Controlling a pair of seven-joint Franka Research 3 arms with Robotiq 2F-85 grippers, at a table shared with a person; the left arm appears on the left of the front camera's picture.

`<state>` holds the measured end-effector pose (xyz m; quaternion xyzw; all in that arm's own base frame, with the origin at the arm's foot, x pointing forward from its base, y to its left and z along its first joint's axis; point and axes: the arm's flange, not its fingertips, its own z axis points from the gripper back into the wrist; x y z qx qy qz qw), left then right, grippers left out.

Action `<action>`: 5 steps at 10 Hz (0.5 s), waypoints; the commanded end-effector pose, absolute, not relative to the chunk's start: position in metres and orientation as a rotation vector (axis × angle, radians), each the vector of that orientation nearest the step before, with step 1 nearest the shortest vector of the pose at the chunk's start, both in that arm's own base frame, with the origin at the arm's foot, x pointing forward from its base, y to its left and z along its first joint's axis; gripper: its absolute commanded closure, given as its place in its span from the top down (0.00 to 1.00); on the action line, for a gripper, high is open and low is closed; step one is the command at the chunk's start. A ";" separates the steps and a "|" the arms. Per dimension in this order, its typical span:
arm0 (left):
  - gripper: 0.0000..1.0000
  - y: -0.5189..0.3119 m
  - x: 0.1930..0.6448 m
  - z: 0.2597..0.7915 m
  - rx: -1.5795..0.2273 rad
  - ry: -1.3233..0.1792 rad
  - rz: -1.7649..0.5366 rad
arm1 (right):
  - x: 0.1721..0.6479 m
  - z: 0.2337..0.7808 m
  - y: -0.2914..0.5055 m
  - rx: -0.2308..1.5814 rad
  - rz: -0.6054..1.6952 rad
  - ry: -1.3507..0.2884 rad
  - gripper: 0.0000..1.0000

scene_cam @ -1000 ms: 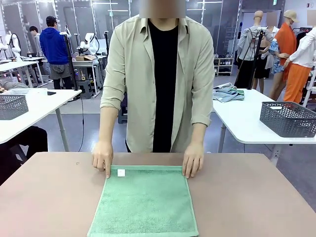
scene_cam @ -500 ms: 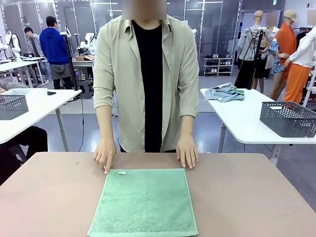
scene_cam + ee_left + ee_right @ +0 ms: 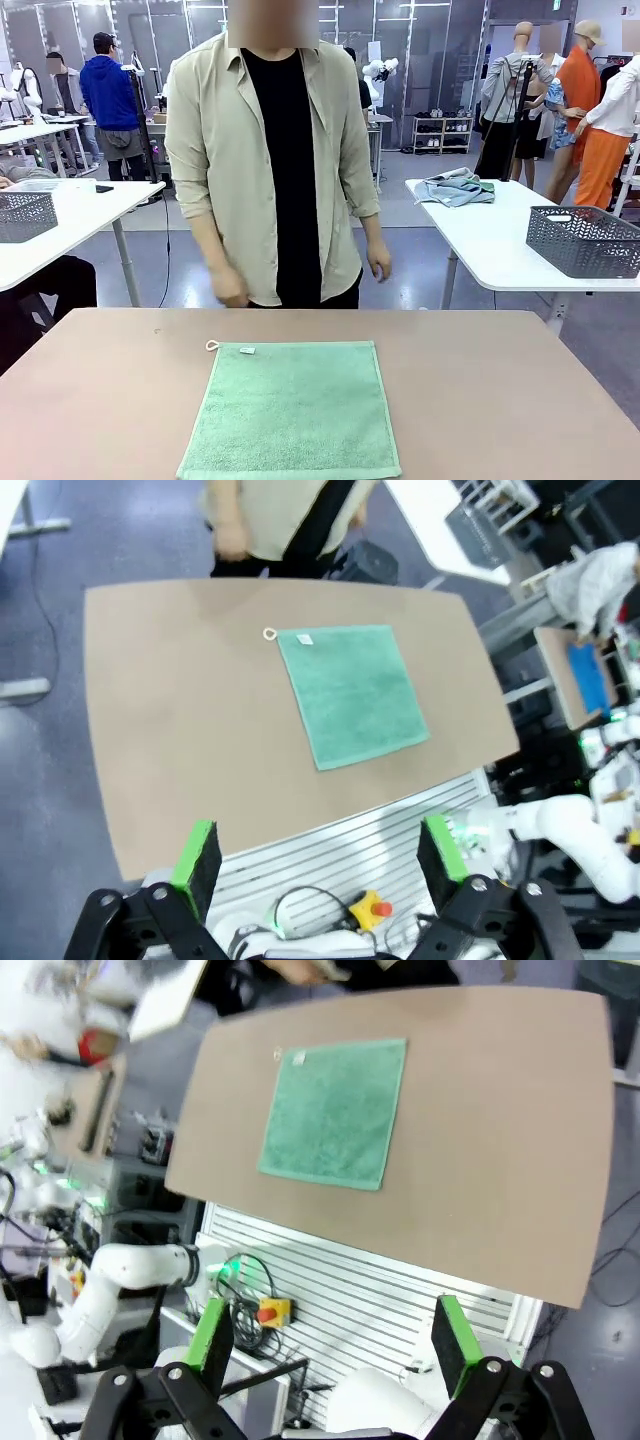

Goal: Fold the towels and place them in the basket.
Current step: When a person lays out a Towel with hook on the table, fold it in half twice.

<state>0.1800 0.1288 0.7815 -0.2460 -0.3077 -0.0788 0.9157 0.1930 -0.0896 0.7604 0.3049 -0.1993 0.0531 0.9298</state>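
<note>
The person (image 3: 270, 170) at the far side has stepped back from the worktop (image 3: 500, 400) and drifted toward picture left. A second ago they leaned over it with both palms pressed on the far corners of the towel. Half a second ago those palms had slid just off its far edge. The worktop is now bare of anything but that one cloth, and I read this as the lay-out being finished and the turn passing to my arms. A dark lattice basket (image 3: 585, 240) sits on the white table off to picture right, well apart from the worktop, so the placing step looks a long way off. The sea-green towel (image 3: 292, 410) lies flat and square in the middle of the worktop, its near edge toward the robot. It is unfolded and has not shifted since the hands came away. From my wrist cameras the left tool (image 3: 320, 830) and the right tool (image 3: 332, 1305) both hang high above the robot's side of the worktop. Their green pads are spread wide, gripping nothing and well apart from the cloth. The person's hands (image 3: 232, 290) hang at waist height, clear of the worktop edge. With the palms gone, a small pale hanging loop (image 3: 212, 346) shows at the far corner on picture left, and a white label (image 3: 246, 351) lies just beside it. In my judgement the fold has not begun, and the near corners are the natural first pinch.
</note>
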 end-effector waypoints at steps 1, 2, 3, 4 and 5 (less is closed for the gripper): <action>1.00 0.084 0.188 0.784 -0.406 -0.676 -0.307 | 0.196 0.765 -0.042 0.508 0.280 -0.452 1.00; 1.00 0.055 0.187 0.787 -0.387 -0.693 -0.402 | 0.195 0.768 -0.015 0.478 0.375 -0.475 1.00; 1.00 0.027 0.184 0.789 -0.366 -0.714 -0.502 | 0.193 0.770 0.009 0.453 0.473 -0.502 1.00; 1.00 -0.004 0.179 0.786 -0.342 -0.731 -0.619 | 0.190 0.771 0.032 0.428 0.592 -0.529 1.00; 1.00 -0.028 0.173 0.781 -0.326 -0.735 -0.733 | 0.187 0.770 0.049 0.414 0.695 -0.545 1.00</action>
